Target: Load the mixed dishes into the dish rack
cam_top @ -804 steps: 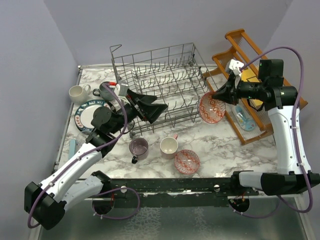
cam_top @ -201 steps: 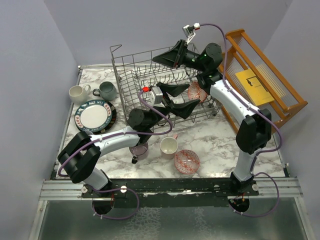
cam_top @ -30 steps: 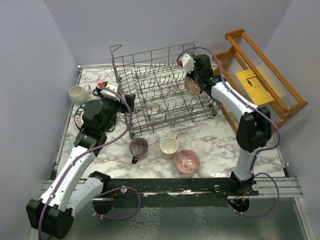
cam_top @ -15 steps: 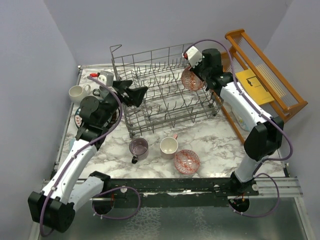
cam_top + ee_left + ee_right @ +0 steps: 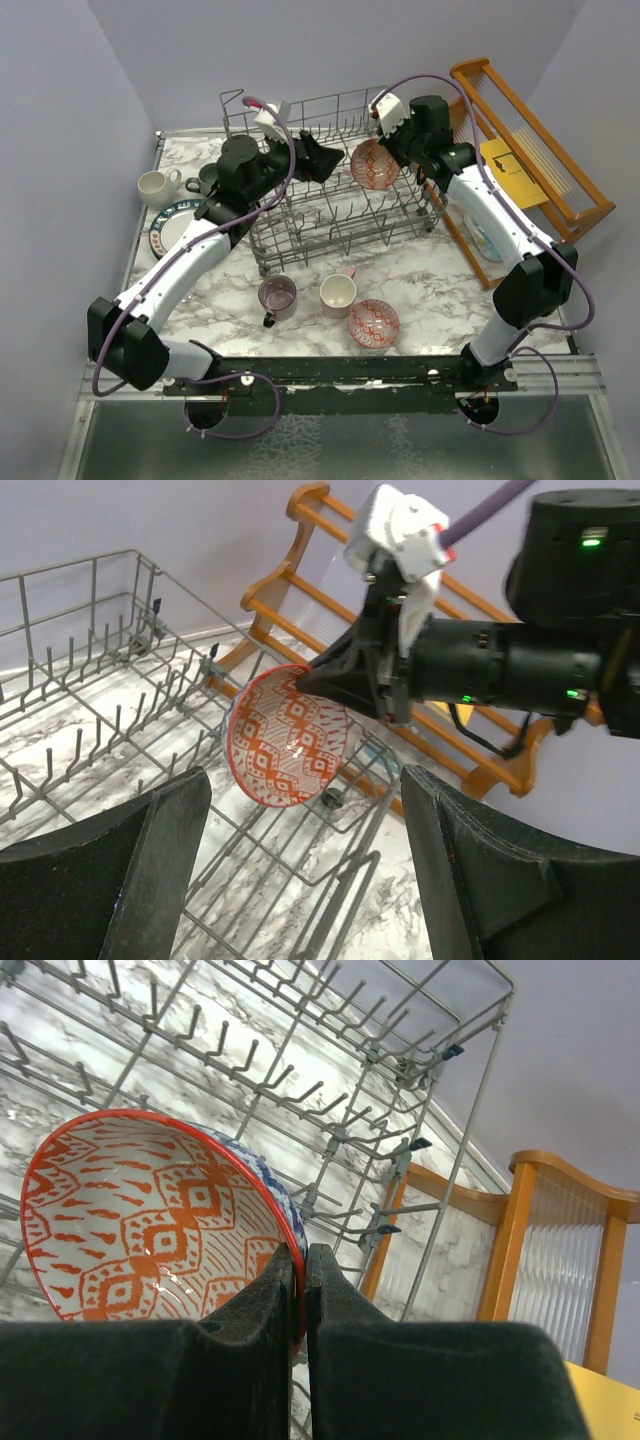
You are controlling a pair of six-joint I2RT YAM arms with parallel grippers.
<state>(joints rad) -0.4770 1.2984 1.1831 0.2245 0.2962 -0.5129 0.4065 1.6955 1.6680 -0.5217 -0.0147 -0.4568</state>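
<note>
- Top view — the loading step is in hand. A red-and-white bowl [image 5: 371, 166] is held tilted over the right end of the dish rack [image 5: 330, 215], which stands toward the tabletop's far edge. The bowl is gripped by the right gripper [image 5: 384, 150]. A second bowl [image 5: 374, 322] and two mugs lie unloaded by the near edge.
- Left wrist view — the left gripper's fingers [image 5: 120, 880] are spread wide. Nothing is held or touched, and the bowl hangs ahead, apart.
- Right wrist view — the jaws are pressed together on the bowl's rim, one inside and one outside. Next, it is judged, the bowl must be passed to the left gripper before the right one releases it.
</note>
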